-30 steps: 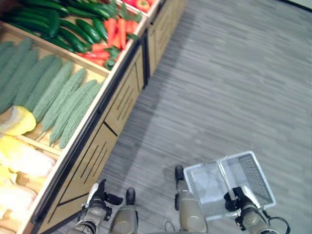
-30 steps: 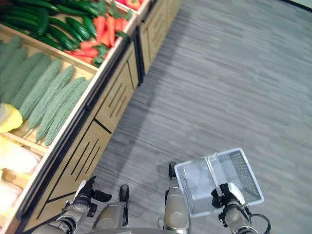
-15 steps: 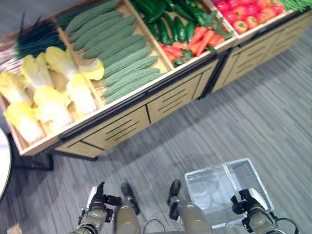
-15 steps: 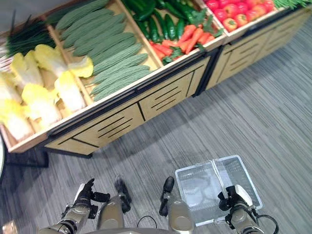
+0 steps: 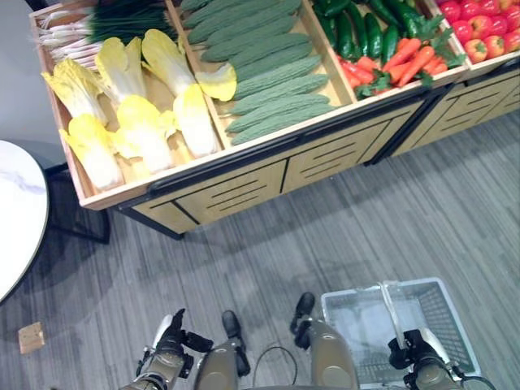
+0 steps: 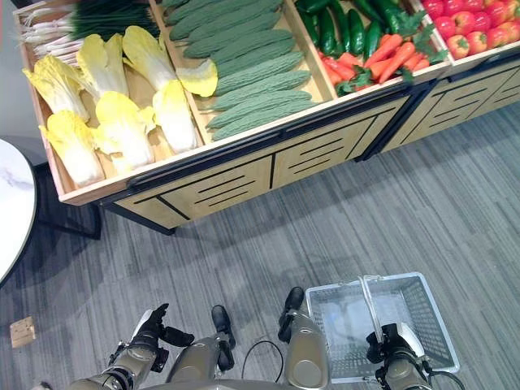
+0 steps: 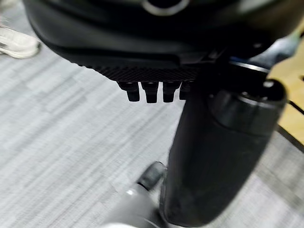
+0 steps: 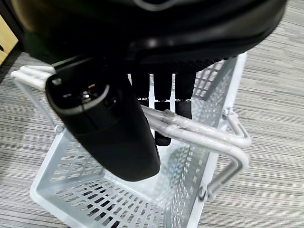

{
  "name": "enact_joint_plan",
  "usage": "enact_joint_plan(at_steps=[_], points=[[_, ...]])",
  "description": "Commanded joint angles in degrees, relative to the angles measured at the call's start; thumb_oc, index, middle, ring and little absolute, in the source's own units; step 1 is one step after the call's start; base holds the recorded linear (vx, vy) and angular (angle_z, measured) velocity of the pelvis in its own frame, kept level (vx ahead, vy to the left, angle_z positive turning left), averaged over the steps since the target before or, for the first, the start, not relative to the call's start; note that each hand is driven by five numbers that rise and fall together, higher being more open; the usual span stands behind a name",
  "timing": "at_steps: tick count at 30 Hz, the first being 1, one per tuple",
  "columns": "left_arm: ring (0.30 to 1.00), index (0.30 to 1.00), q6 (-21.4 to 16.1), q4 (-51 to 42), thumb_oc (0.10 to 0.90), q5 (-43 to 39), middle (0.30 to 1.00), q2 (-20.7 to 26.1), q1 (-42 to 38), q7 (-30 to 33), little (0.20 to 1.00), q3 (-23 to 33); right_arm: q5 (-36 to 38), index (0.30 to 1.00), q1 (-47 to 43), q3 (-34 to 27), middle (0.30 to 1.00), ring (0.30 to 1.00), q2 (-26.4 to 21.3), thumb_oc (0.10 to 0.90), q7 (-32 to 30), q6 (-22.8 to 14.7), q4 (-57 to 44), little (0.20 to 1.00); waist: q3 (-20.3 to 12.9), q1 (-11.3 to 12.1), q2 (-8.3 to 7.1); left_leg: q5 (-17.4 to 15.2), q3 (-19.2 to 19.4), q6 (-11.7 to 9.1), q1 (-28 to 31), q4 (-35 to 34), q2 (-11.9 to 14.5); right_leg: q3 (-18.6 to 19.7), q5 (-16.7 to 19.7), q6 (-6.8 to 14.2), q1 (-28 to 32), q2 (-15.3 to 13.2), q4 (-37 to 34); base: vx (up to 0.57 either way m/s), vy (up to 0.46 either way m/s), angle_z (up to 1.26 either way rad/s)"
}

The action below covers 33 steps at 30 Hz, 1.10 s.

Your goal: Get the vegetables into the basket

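at near right, the white plastic basket (image 6: pixel 422 313) is carried over the grey floor (image 5: pixel 268 244), its handle (image 8: pixel 199 130) gripped by the curled right hand (image 8: pixel 156 118). left hand (image 5: pixel 169 349) is held low at near left, fingers open, nothing held. vegetables (image 5: pixel 268 89) are seen in the wooden display stand (image 6: pixel 244 175) at far side.

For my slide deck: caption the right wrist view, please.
Right hand, fingers curled round the handle of an empty white basket above grey floor.
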Motion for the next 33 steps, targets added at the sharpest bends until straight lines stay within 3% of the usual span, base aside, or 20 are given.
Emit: enact_joint_plan(at_steps=[1, 3, 5, 7, 10, 12, 15, 16, 21, 27, 30, 31, 33], points=[[1.0, 1.0, -0.32, -0.77, 0.9, -0.01, 1.0, 2.87, 3.01, 0.14, 1.0, 0.67, 0.4, 0.3, -0.84, 0.53, 0.3, 0.3, -0.2, 0.4, -0.47, -1.2, -1.26, 0.3, 0.77, 1.23, -2.87, 1.13, -2.55, -2.38, -1.37, 1.96, 1.0, 8.49, 9.58, 10.57, 8.64, -6.06, -4.51, 0.05, 0.238, 0.13], [1.0, 1.0, -0.32, -0.56, 0.9, -0.13, 1.0, 3.3, 3.26, -0.2, 1.0, 0.76, 0.35, 0.3, -1.12, 1.07, 0.3, 0.3, 0.04, 0.4, -0.23, -1.45, -1.91, 0.3, 1.42, 0.8, -2.12, 1.34, -3.8, -1.71, -0.05, 0.9, 0.29, 12.03, 9.73, 9.99, 7.02, -5.26, 0.48, 0.08, 0.201, 0.21], [1.0, 1.0, -0.48, -0.48, 0.9, -0.23, 1.0, 3.69, 3.5, -0.37, 1.0, 0.83, 0.61, 0.3, -0.98, 1.47, 0.3, 0.3, 0.19, 0.4, 0.03, -1.63, -2.18, 0.3, 1.62, 0.42, -1.47, 1.83, -5.05, -1.67, 1.51, -0.65, -0.21, 14.23, 8.7, 9.42, 6.23, -3.24, 0.68, 0.1, 0.112, 0.4], [1.0, 1.0, -0.79, -0.09, 0.9, -0.59, 1.0, 3.93, 3.05, -0.27, 1.0, 0.63, 0.92, 0.3, -0.83, 1.7, 0.3, 0.3, 0.48, 0.4, 0.17, -1.84, -1.5, 0.3, 1.59, -0.06, -1.22, 2.38, -7.12, -1.98, 2.3, -1.84, -0.66, 17.15, 6.42, 8.94, 5.84, -0.72, -2.57, 0.11, -0.012, 0.43], [1.0, 1.0, -0.94, 0.27, 0.9, -0.68, 1.0, 4.16, 2.71, -0.12, 1.0, 0.56, 1.15, 0.3, -1.05, 1.75, 0.3, 0.3, 1.06, 0.4, -0.05, -1.99, -1.47, 0.3, 1.23, -0.24, -1.66, 2.51, -8.23, -2.5, 2.15, -1.87, -0.52, 18.67, 5.96, 9.25, 5.66, -0.26, -5.88, 0.07, -0.096, 0.53], [1.0, 1.0, -1.05, 0.74, 0.9, -0.86, 1.0, 4.47, 2.31, 0.02, 1.0, 0.54, 0.96, 0.3, -1.07, 2.1, 0.3, 0.3, 1.31, 0.4, 0.04, -2.06, -1.48, 0.3, 1.07, -0.48, -2.08, 2.26, -9.69, -2.85, 1.94, -1.38, -0.29, 21.78, 5.49, 9.24, 4.97, 0.42, -6.92, 0.06, -0.129, 0.57], [1.0, 1.0, -1.05, 0.74, 0.9, -0.86, 1.0, 4.47, 2.31, 0.02, 1.0, 0.54, 0.96, 0.3, -1.07, 2.1, 0.3, 0.3, 1.31, 0.4, 0.04, -2.06, -1.48, 0.3, 1.07, -0.48, -2.08, 2.26, -9.69, -2.85, 1.94, -1.37, -0.29, 21.78, 5.49, 9.24, 4.97, 0.42, -6.92, 0.03, -0.109, 0.27], [1.0, 1.0, -0.92, 1.57, 0.9, -1.26, 1.0, 4.57, 2.29, 0.23, 1.0, 1.4, 0.94, 0.3, -0.8, 2.4, 0.3, 0.3, 1.56, 0.4, 0.33, -2.08, -1.51, 0.3, 0.25, 0.49, -2.93, 2.94, -10.28, -3.98, 1.63, -1.13, 0.9, 20.88, 4.59, 8.85, 6.35, 1.23, -9.97, 0.08, -0.354, -0.16], [1.0, 1.0, -0.65, 2.14, 0.9, -1.18, 1.0, 3.2, 3.34, 0.36, 1.0, 2.42, 0.07, 0.3, -0.31, 3.34, 0.3, 0.3, 0.94, 0.4, 0.94, -2.23, -1.07, 0.3, -1.26, 0.92, -1.86, 5.46, -11.05, -6.34, 2.27, -3.26, 4.03, 18.73, 4.68, 7.63, 9.35, 4.09, -15.32, 0.06, -0.283, 0.03], [1.0, 1.0, -0.69, 1.94, 0.9, -1.68, 1.0, 2.61, 3.52, 2.98, 1.0, 4.12, -0.16, 0.3, 1.03, 4.67, 0.3, 0.3, 1.71, 0.4, 1.72, -2.63, -1.05, 0.3, -2.49, 1.3, -1.52, 6.23, -11.34, -7.16, 3.08, -3.92, 5.15, 17.65, 4.45, 7.06, 11.16, 5.06, -17.05, 0.03, -0.104, -0.06], [1.0, 1.0, -4.24, -2.49, 0.9, -6.37, 1.0, 4.01, 3.88, 16.14, 1.0, 12.36, -1.37, 0.3, 3.52, 5.45, 0.3, 0.3, 4.2, 0.4, 0.02, -4.09, -0.29, 0.3, -3.9, 2.18, -1.33, 6.11, -11.88, -7.49, 4.66, -4.51, 5.06, 16.52, 4.01, 7.11, 13.27, 4.85, -17.79, 0.05, -0.039, 0.1], [1.0, 1.0, -4.22, -2.53, 0.9, -6.36, 1.0, 4.01, 3.93, 16.16, 1.0, 12.37, -1.37, 0.3, 3.53, 5.47, 0.3, 0.3, 4.21, 0.4, 0.01, -4.1, -0.28, 0.3, -3.86, 2.16, -1.33, 6.11, -11.88, -7.49, 4.73, -4.54, 5.05, 16.51, 4.0, 7.12, 13.34, 4.85, -17.8, 0.03, 0.015, 0.14], [1.0, 1.0, -6.77, -12.54, 0.9, -7.45, 1.0, 5.29, 5.52, 22.87, 1.0, 15.95, -2.56, 0.3, 5.04, 5.6, 0.3, 0.3, 5.04, 0.4, -0.58, -4.56, -0.28, 0.3, -4.48, 2.27, -1.32, 5.92, -11.89, -7.54, 5.56, -4.91, 4.84, 16.16, 3.88, 7.43, 14.08, 4.41, -17.75, 0.02, 0.03, 0.03]])
